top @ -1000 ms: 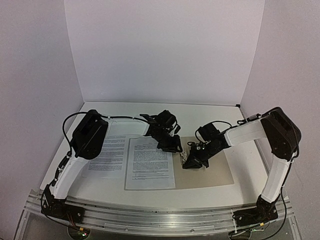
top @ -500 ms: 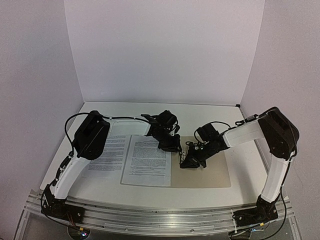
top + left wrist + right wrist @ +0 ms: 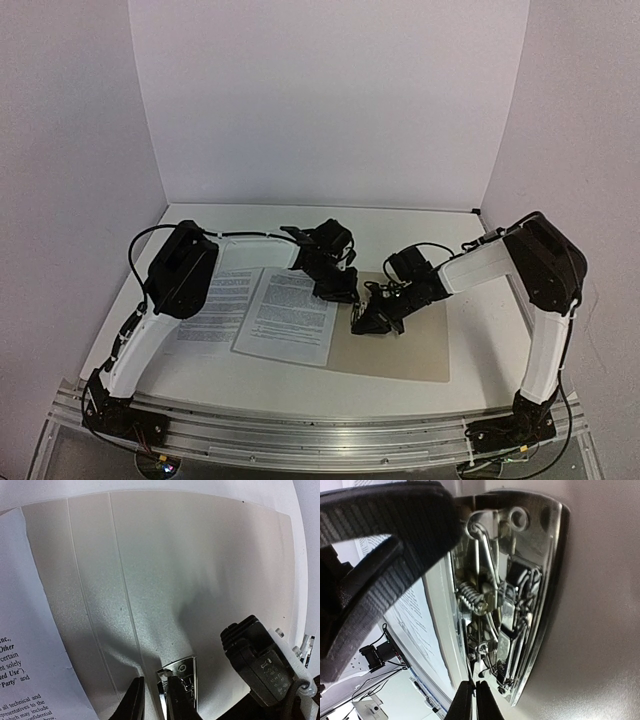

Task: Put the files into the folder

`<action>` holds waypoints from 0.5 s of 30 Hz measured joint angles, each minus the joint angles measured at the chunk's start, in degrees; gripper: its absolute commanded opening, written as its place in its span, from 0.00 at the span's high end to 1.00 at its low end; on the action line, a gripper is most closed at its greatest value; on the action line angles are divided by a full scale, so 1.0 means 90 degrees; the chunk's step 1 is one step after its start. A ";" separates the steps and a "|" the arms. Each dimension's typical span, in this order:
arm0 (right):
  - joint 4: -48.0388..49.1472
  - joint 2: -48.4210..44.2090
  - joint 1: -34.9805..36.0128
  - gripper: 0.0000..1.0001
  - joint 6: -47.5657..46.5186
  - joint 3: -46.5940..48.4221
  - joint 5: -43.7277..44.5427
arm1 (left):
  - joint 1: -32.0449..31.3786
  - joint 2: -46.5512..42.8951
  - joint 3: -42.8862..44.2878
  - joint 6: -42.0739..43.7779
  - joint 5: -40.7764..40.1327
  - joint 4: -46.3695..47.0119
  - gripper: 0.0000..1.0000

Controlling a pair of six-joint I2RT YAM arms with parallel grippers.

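The beige folder (image 3: 410,345) lies open on the table. One printed file (image 3: 285,318) lies askew over its left part, and a second file (image 3: 215,305) lies further left. My left gripper (image 3: 340,292) is down at the folder's spine. In the left wrist view its jaws (image 3: 155,680) stand a narrow gap apart, one finger against the metal clip (image 3: 184,672). My right gripper (image 3: 362,325) meets it from the right. In the right wrist view it (image 3: 472,682) is pinched shut on a thin wire of the clip (image 3: 520,595).
White walls close the table at the back and both sides. A metal rail (image 3: 300,430) runs along the near edge. The two grippers are almost touching over the spine. The right gripper's black body (image 3: 255,660) fills the left wrist view's lower right.
The folder and the sheet on it have slid and turned, their near edges swinging left. The right gripper moved left with the clip. The left gripper stayed nearly in place.
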 measured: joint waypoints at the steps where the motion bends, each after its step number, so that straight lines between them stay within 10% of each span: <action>1: 0.0027 0.0019 0.0000 0.96 0.0000 0.0010 -0.0027 | 0.0005 0.0000 0.0000 0.0000 -0.0010 -0.0005 0.87; 15: 0.0576 0.0032 0.0000 1.00 0.0024 -0.0240 -0.0061 | 0.0012 0.0002 0.0000 -0.0165 -0.0032 -0.0029 1.00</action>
